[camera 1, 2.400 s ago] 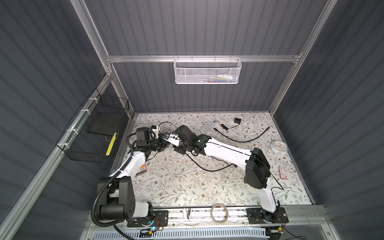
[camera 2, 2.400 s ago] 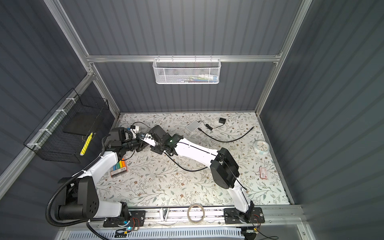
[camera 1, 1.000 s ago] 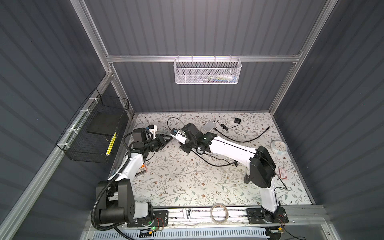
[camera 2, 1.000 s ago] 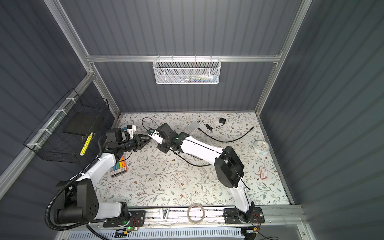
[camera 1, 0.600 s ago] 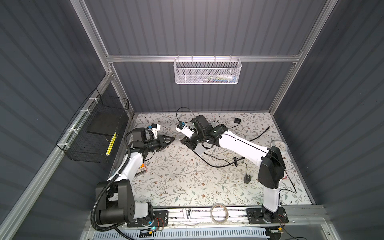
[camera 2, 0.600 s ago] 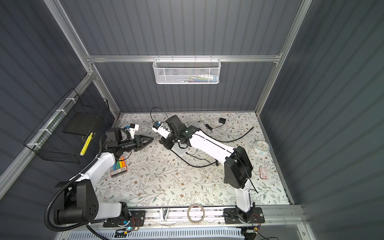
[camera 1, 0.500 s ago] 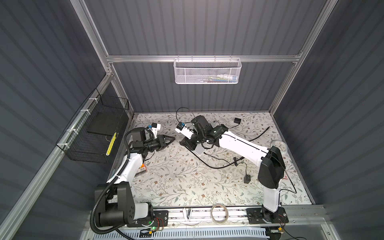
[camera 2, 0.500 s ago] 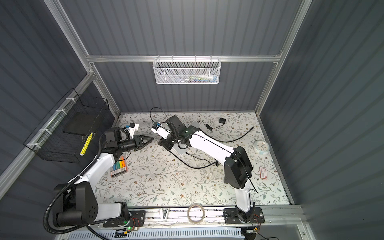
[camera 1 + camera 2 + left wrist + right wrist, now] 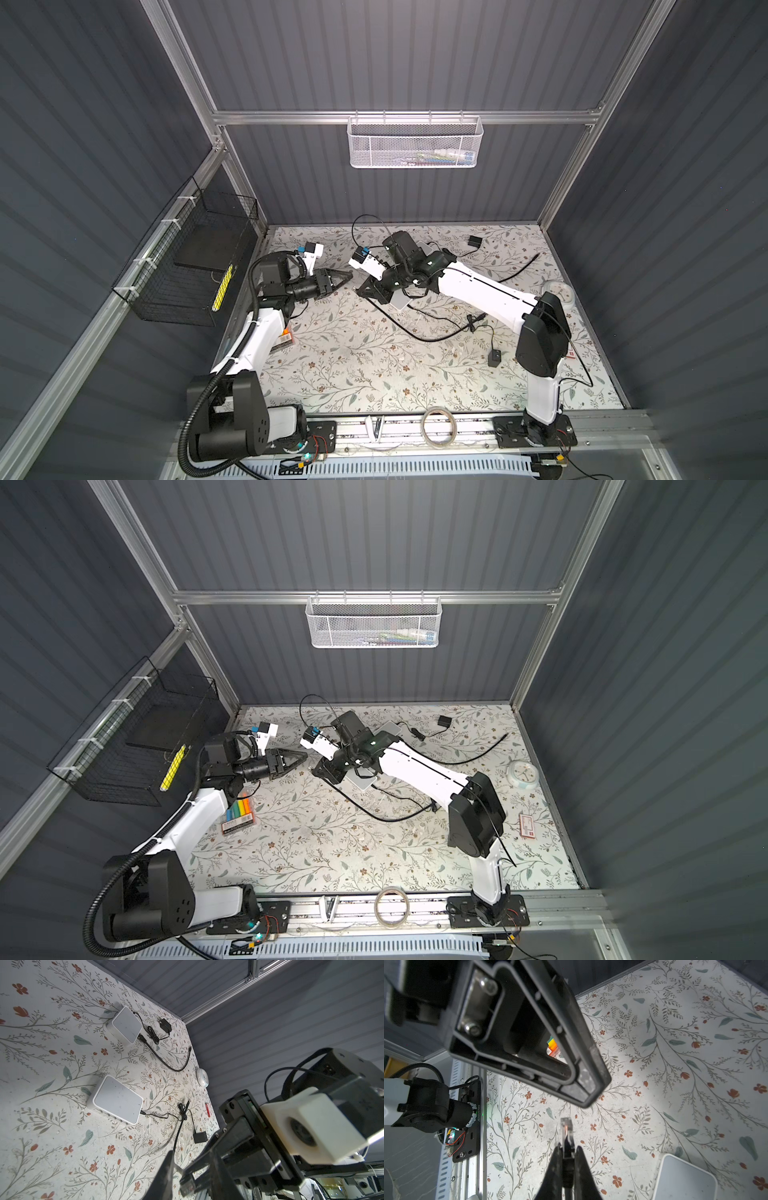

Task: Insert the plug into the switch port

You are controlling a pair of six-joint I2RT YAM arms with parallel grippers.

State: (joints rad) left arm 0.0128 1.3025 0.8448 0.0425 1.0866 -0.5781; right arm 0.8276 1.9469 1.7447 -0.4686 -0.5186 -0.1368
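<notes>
clear plastic plug [image 9: 566,1127] sticks out just beyond the right fingers [image 9: 556,1162], which pinch its black boot [image 9: 568,1155]. it looks light and stiff, with a fragile latch, so hold the boot. the switch [image 9: 683,1178] lies on the surface [image 9: 654,1064] near them. left fingers [image 9: 165,1176] stand spread, empty.

Even overhead light washes the floral tabletop [image 9: 353,365] in both top views, the ribbed walls [image 9: 415,62] dim. On my right wrist camera a bright patch glares there; the right hand [image 9: 568,1150] blurs close up, its plug [image 9: 565,1126] sharper.
</notes>
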